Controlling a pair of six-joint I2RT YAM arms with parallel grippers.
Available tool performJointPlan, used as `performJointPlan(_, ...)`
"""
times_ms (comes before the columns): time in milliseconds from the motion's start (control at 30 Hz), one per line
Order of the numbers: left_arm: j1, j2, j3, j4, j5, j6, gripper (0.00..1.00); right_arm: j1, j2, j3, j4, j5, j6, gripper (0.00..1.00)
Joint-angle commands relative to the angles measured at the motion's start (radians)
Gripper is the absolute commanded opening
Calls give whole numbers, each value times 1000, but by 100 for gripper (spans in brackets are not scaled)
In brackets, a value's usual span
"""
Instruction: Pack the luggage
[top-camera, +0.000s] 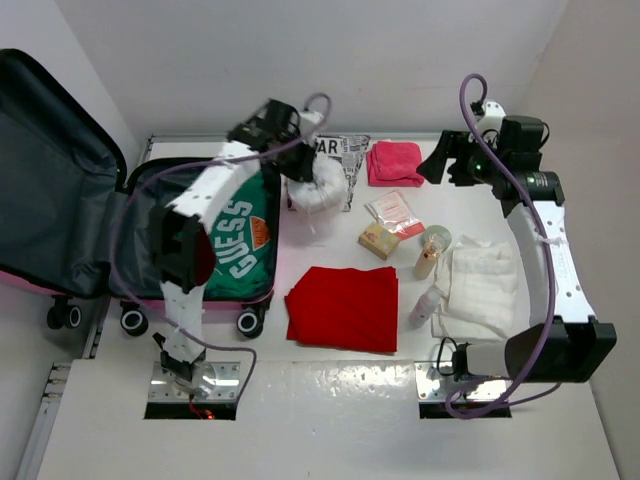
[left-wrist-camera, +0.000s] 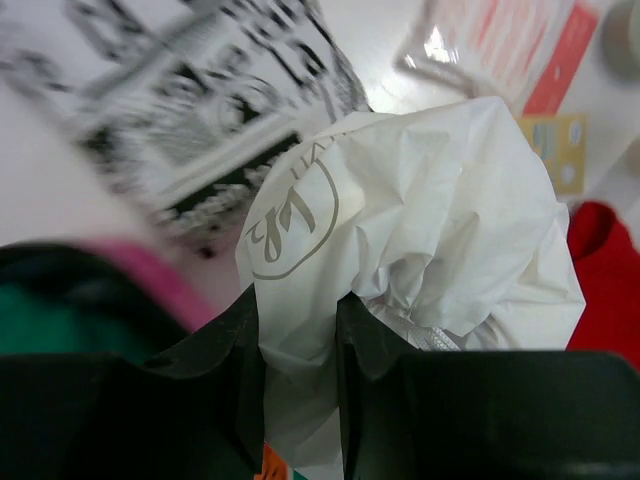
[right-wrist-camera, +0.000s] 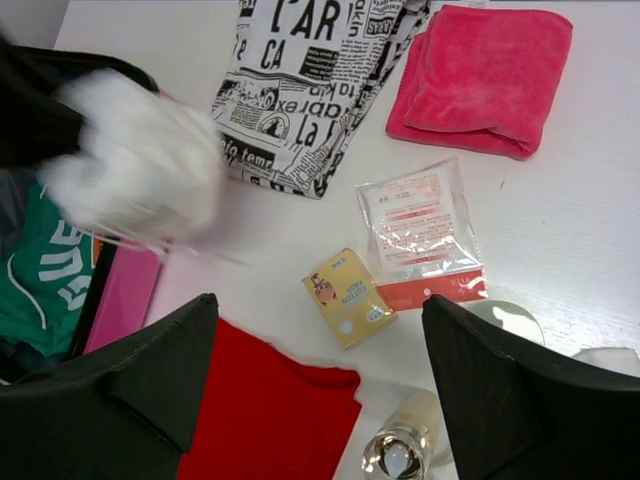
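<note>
- one luggage (top-camera: 55, 200), lid open, at the worktop's (top-camera: 330, 400) left; one green shirt (top-camera: 240, 250) inside, partly hidden by the left arm.
- left gripper (left-wrist-camera: 298, 320) pinched on one white bag (left-wrist-camera: 430, 200) by the luggage's right rim.
- right gripper (right-wrist-camera: 318, 300) spread wide, holding nothing.
- one red cloth (top-camera: 343, 308), one pink towel (top-camera: 394, 162), two bottles (top-camera: 432, 250); labels unreadable.

The luggage (top-camera: 140, 178) is pink, its lining (top-camera: 50, 190) grey; shirt (top-camera: 245, 235) green, bag (top-camera: 318, 188) white, cloth (top-camera: 343, 307) red.

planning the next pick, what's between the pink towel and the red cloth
A clear packet and, nearer the red cloth, a yellow box lie between it and the pink towel; the top and right wrist views both show this.
</note>
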Motion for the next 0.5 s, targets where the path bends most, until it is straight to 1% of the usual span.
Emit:
performJointPlan(0, 99, -264, 58, 37, -63, -74, 16, 5, 33, -12, 80, -63, 10, 82)
performJointPlan(33, 122, -296, 25, 37, -84, -74, 12, 8, 45, -17, 93, -73, 13, 82)
performJointPlan(67, 172, -328, 9, 28, -100, -74, 10, 13, 48, -17, 102, -76, 14, 82)
performJointPlan(100, 199, -385, -9, 17, -119, -65, 9, 21, 56, -20, 116, -84, 13, 82)
performJointPlan(133, 226, -410, -49, 3, -154, -56, 9, 24, 60, -20, 122, -87, 16, 82)
performJointPlan(167, 286, -434, -75, -24, -163, -56, 8, 31, 76, -20, 129, -96, 17, 82)
performJointPlan(200, 318, -474, -101, -41, -176, -56, 6, 36, 83, -22, 141, -99, 13, 82)
performJointPlan(233, 352, -494, -165, -55, -186, -66, 5, 36, 97, -22, 144, -102, 13, 82)
performJointPlan(267, 416, -516, -202, -65, -187, -66, 5, 34, 103, -22, 149, -107, 14, 82)
performJointPlan(300, 446, -537, -240, -65, -187, -66, 5, 66, 108, -20, 158, -110, 19, 82)
performJointPlan(367, 489, -591, -329, -55, -197, -66, 5, 73, 126, -20, 171, -121, 28, 82)
performJointPlan(400, 521, -600, -350, -55, -197, -66, 4, 77, 133, -22, 173, -124, 28, 82)
performJointPlan(467, 552, -600, -385, -55, -228, -66, 2, 88, 155, -17, 172, -132, 31, 82)
